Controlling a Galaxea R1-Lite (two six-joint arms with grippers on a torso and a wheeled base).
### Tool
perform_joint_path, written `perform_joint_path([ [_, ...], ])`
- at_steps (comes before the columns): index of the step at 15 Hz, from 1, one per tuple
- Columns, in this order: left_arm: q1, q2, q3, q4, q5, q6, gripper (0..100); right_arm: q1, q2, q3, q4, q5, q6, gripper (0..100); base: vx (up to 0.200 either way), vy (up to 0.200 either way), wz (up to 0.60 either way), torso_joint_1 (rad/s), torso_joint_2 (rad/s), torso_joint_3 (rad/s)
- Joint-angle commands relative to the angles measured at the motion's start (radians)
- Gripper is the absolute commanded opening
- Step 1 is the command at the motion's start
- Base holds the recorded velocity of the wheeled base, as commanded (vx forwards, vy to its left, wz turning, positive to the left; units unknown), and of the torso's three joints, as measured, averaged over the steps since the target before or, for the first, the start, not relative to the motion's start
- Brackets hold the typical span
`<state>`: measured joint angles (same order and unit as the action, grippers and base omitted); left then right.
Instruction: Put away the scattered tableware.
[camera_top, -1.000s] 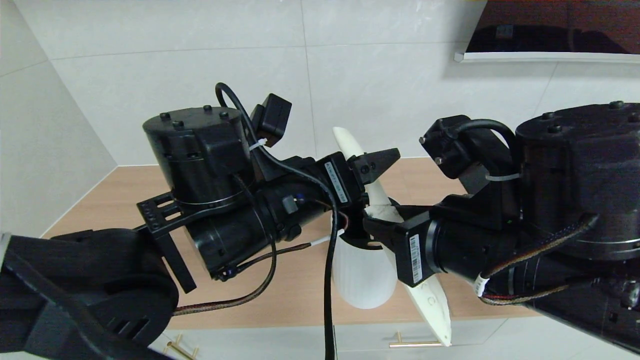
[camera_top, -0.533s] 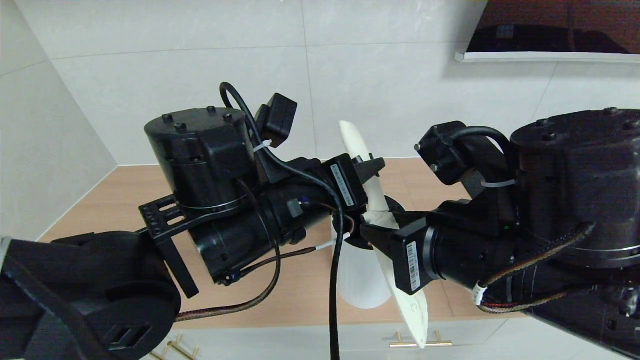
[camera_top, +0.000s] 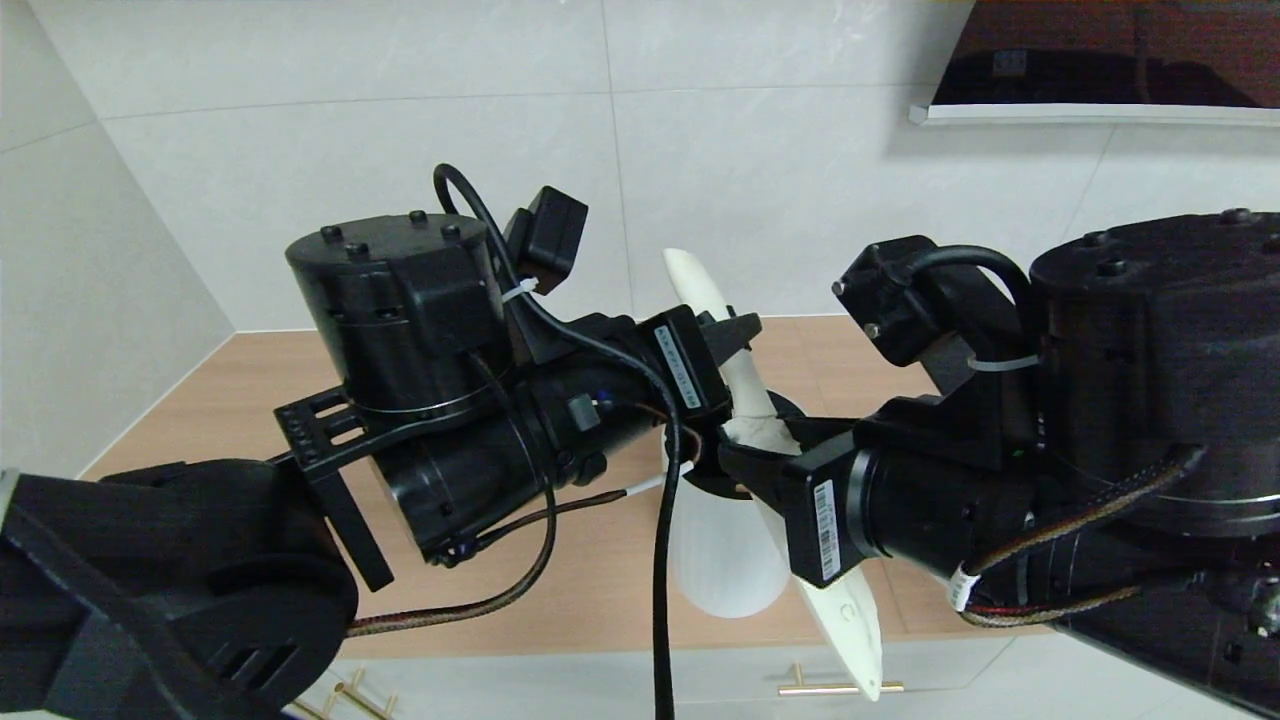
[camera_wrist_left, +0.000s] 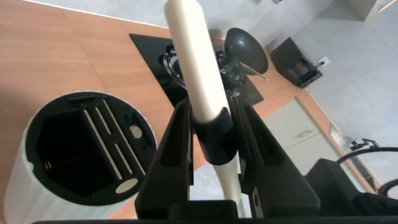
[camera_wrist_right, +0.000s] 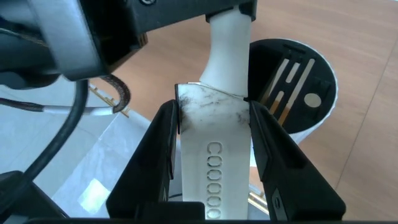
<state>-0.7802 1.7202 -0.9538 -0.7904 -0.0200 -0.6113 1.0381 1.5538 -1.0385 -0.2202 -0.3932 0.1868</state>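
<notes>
Head view | white knife (camera_top: 848, 618) clamped in left gripper (camera_top: 735, 338), right gripper (camera_top: 762, 442)

We hold both arms raised and bent inward, wrists facing each other, our left gripper (camera_top: 738, 343) clamped across the handle of the white knife (camera_top: 697, 285) and our right gripper (camera_top: 765, 438) clamped just below it where the handle widens toward the blade.
</notes>
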Motion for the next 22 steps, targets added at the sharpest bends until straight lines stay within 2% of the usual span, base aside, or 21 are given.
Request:
perform_joint_path([
  [1, -0.001, -0.014, 0.000, 0.000, 0.000, 0.002, 0, 0.000, -0.001, 0.000, -0.001, -0.001, 0.002, 100, 0.000, 0.000, 0.00, 0.000, 0.00, 0.000],
  [5, -0.001, -0.076, 0.000, 0.019, 0.003, 0.008, 0, 0.000, -0.021, 0.000, -0.022, -0.001, 0.003, 100, 0.000, 0.000, 0.00, 0.000, 0.00, 0.000],
  [6, -0.001, -0.096, 0.000, 0.039, 0.008, 0.022, 0, -0.001, -0.037, 0.002, -0.021, -0.001, 0.003, 100, 0.000, 0.000, 0.00, 0.000, 0.00, 0.000],
  [7, -0.001, -0.096, 0.000, 0.039, 0.008, 0.022, 0, -0.001, -0.037, 0.002, -0.021, -0.001, 0.003, 100, 0.000, 0.000, 0.00, 0.000, 0.00, 0.000],
  [8, -0.001, -0.116, -0.033, 0.092, 0.092, 0.077, 0, -0.021, -0.101, 0.018, -0.022, 0.000, -0.001, 100, 0.000, 0.000, 0.00, 0.000, 0.00, 0.000],
  [10, -0.001, -0.114, -0.129, 0.174, 0.215, 0.163, 0, -0.084, -0.159, 0.023, -0.021, 0.005, -0.007, 100, 0.000, 0.000, 0.00, 0.000, 0.00, 0.000],
  [11, -0.001, -0.129, -0.198, 0.250, 0.239, 0.203, 0, -0.105, -0.184, 0.023, -0.021, 0.007, -0.009, 100, 0.000, 0.000, 0.00, 0.000, 0.00, 0.000],
  [12, -0.004, -0.145, -0.258, 0.321, 0.250, 0.229, 0, -0.121, -0.201, 0.023, -0.019, 0.008, -0.012, 100, 0.000, 0.000, 0.00, 0.000, 0.00, 0.000],
  [13, -0.028, -0.165, -0.384, 0.479, 0.273, 0.240, 0, -0.150, -0.225, 0.021, -0.019, 0.010, -0.013, 100, 0.000, 0.000, 0.00, 0.000, 0.00, 0.000],
  [14, -0.045, -0.166, -0.474, 0.583, 0.307, 0.240, 0, -0.184, -0.236, 0.021, -0.018, 0.011, -0.013, 100, 0.000, 0.000, 0.00, 0.000, 0.00, 0.000],
  [16, -0.068, -0.148, -0.592, 0.701, 0.397, 0.249, 0, -0.237, -0.241, 0.023, -0.019, 0.011, -0.013, 100, 0.000, 0.000, 0.00, 0.000, 0.00, 0.000],
  [17, -0.073, -0.140, -0.611, 0.724, 0.419, 0.262, 0, -0.243, -0.244, 0.023, -0.018, 0.011, -0.013, 100, 0.000, 0.000, 0.00, 0.000, 0.00, 0.000],
  [18, -0.085, -0.094, -0.654, 0.775, 0.505, 0.323, 0, -0.254, -0.247, 0.021, -0.018, 0.013, -0.015, 100, 0.000, 0.000, 0.00, 0.000, 0.00, 0.000],
  [20, -0.086, -0.013, -0.691, 0.772, 0.640, 0.395, 0, -0.271, -0.236, 0.025, -0.018, 0.019, -0.015, 100, 0.000, 0.000, 0.00, 0.000, 0.00, 0.000],
  [22, -0.120, 0.039, -0.727, 0.769, 0.687, 0.403, 0, -0.294, -0.224, 0.025, -0.018, 0.030, -0.015, 100, 0.000, 0.000, 0.00, 0.000, 0.00, 0.000],
])
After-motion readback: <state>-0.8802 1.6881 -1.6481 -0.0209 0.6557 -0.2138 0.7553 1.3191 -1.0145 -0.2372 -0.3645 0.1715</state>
